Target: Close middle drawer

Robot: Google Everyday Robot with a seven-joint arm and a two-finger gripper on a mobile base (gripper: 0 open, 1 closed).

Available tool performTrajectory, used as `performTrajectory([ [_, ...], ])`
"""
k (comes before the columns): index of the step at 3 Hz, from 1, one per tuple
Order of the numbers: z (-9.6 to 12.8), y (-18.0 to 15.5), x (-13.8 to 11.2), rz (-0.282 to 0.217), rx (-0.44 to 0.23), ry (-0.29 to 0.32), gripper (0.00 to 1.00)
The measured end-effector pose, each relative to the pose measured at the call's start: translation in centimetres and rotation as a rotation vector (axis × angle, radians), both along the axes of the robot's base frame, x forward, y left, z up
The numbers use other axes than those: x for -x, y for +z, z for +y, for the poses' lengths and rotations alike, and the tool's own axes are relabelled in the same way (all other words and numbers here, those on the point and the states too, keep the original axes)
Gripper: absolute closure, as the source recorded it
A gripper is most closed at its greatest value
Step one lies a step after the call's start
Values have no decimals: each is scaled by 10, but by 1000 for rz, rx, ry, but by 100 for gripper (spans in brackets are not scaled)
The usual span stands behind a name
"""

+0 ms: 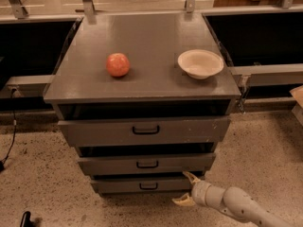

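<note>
The grey cabinet (142, 41) has three drawers. The middle drawer (189, 163) has a low grey front and a small black loop handle (147, 164). It sits nearly in, with a narrow dark gap above its front. My gripper (186, 189) is at the lower right, just below the right end of the middle drawer's front and in front of the bottom drawer (118, 185). Its cream fingers (190, 177) are spread open and hold nothing. The upper finger is close under the middle drawer's front edge.
The top drawer (94, 131), taller and white-scuffed, stands out a little. A red-orange ball-like fruit (118, 64) and a cream bowl (200, 63) sit on the cabinet top. Speckled floor lies around, and a black cable (9, 141) is at the left.
</note>
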State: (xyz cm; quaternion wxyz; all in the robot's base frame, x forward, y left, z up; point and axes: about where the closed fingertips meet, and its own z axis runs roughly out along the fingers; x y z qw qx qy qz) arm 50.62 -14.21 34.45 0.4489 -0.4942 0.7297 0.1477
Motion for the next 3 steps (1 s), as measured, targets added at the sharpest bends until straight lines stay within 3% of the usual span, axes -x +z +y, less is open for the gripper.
performTrajectory([
  [1,1,1,-12,-27,-3,9,50],
  [2,3,4,-20,-58,-6,15,47],
  [3,3,4,-20,-58,-6,15,24],
])
